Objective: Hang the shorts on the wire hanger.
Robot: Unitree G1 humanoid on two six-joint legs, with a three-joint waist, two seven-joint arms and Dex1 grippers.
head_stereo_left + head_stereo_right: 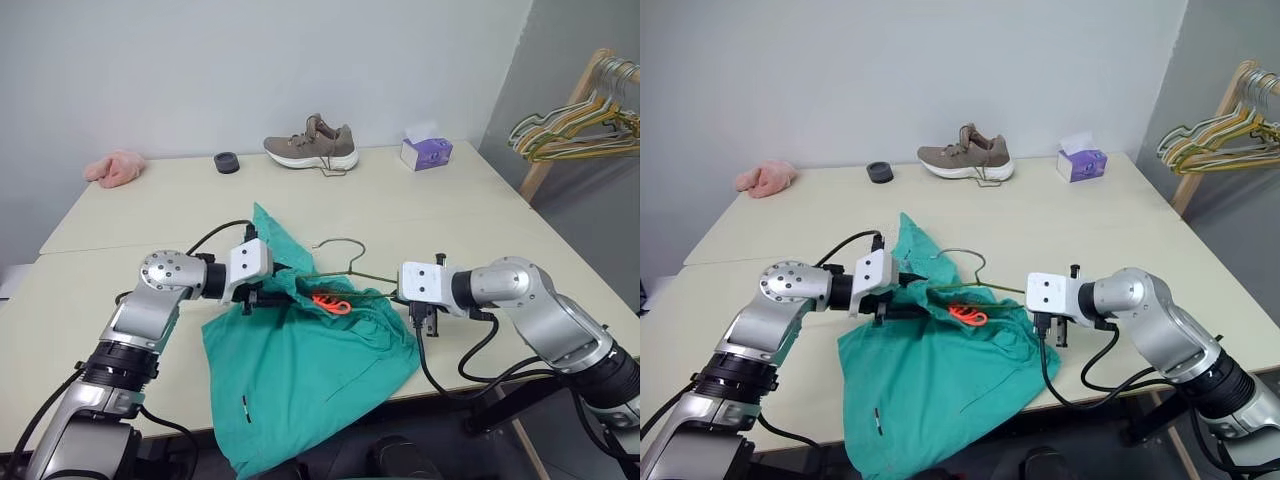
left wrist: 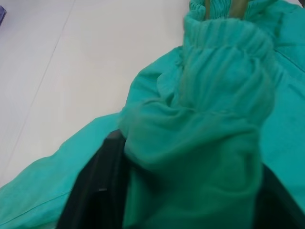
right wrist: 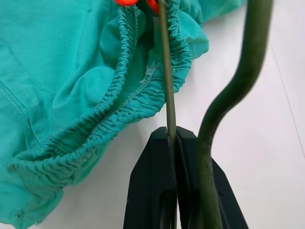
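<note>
The teal-green shorts (image 1: 300,370) lie at the table's front edge, their lower part hanging over it, with an orange cord (image 1: 332,303) showing inside the waist. My left gripper (image 1: 268,295) is closing on a bunched fold of the elastic waistband (image 2: 224,95), cloth filling the gap between its black fingers (image 2: 97,191). The thin olive wire hanger (image 1: 340,239) is held above the table, its hook pointing away from me and its bar running into the waist opening (image 3: 167,81). My right gripper (image 3: 174,136) is shut on that wire just outside the waistband, to the right of the shorts (image 1: 396,293).
Along the back of the table (image 1: 500,215) lie a pink cloth (image 1: 115,168), a small black ring (image 1: 227,162), a brown shoe (image 1: 312,145) and a purple tissue box (image 1: 426,152). A wooden rack with bunched pale hangers (image 1: 575,125) stands off the table's right side.
</note>
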